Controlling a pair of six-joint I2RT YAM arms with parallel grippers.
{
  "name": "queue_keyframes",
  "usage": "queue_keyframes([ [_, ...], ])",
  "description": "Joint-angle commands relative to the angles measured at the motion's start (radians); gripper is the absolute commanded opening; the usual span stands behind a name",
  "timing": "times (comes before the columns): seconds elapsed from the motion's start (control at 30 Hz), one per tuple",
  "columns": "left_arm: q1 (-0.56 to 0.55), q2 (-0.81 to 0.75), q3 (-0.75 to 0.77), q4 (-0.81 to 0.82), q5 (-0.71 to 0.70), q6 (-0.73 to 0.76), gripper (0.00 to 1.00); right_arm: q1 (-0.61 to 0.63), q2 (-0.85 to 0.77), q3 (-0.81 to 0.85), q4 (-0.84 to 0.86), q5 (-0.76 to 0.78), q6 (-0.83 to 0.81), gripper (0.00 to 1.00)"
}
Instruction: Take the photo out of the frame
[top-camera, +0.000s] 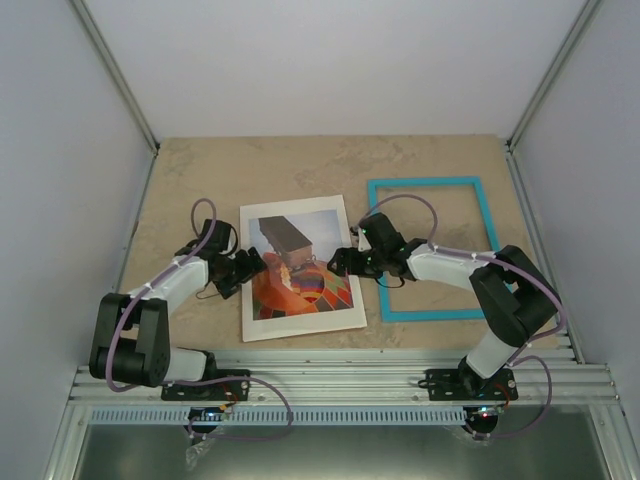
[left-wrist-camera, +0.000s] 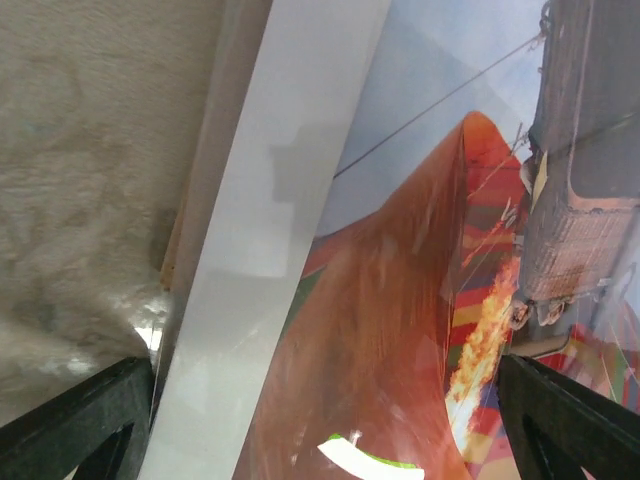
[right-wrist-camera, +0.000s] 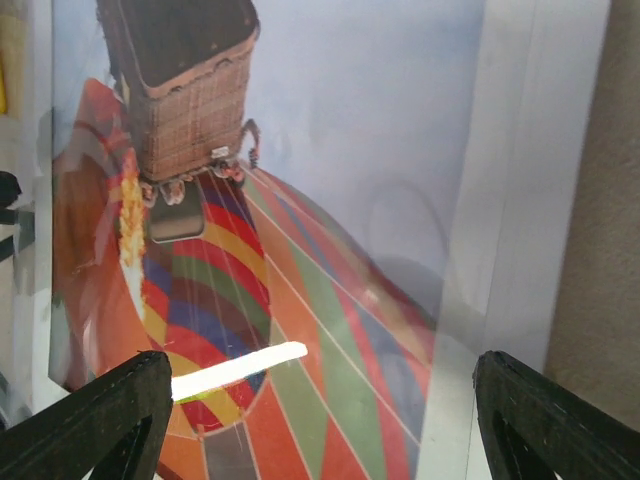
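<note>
Photo (top-camera: 295, 265) flat on table (top-camera: 250, 165), frame (top-camera: 425, 182) just right of it; left tool (top-camera: 250, 268) & right tool (top-camera: 340, 262) both wide open, nothing held.

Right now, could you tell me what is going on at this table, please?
The turquoise frame lies empty on the right of the table, apart from the photo, which lies flat in the middle with a white mat around it. The robot's left claw is at the photo's left edge and the right claw at its right edge, both open, holding nothing.
</note>
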Motion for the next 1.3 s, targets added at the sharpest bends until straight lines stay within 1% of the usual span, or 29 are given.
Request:
queue_keyframes([
  [0.0,-0.023,-0.007,0.031,0.040,0.073,-0.027,0.95,0.006,0.001,0.031,0.011,-0.031,-0.016,0.83],
  [0.17,-0.026,-0.015,0.036,0.040,0.067,-0.021,0.94,-0.014,0.000,0.039,0.004,-0.026,-0.033,0.83],
  [0.4,-0.026,-0.007,0.048,0.035,0.064,-0.012,0.95,-0.028,-0.001,0.083,-0.112,0.096,-0.095,0.83],
  [0.67,-0.026,-0.003,0.046,0.025,0.051,0.002,0.95,-0.029,-0.002,0.059,-0.171,0.150,-0.108,0.84],
  [1.07,-0.026,0.023,0.023,0.034,0.040,0.011,0.95,-0.027,0.033,0.038,-0.133,0.104,-0.099,0.85],
  [1.27,-0.027,0.024,0.015,0.037,0.036,0.013,0.95,-0.028,0.036,0.035,-0.088,0.042,-0.088,0.84],
])
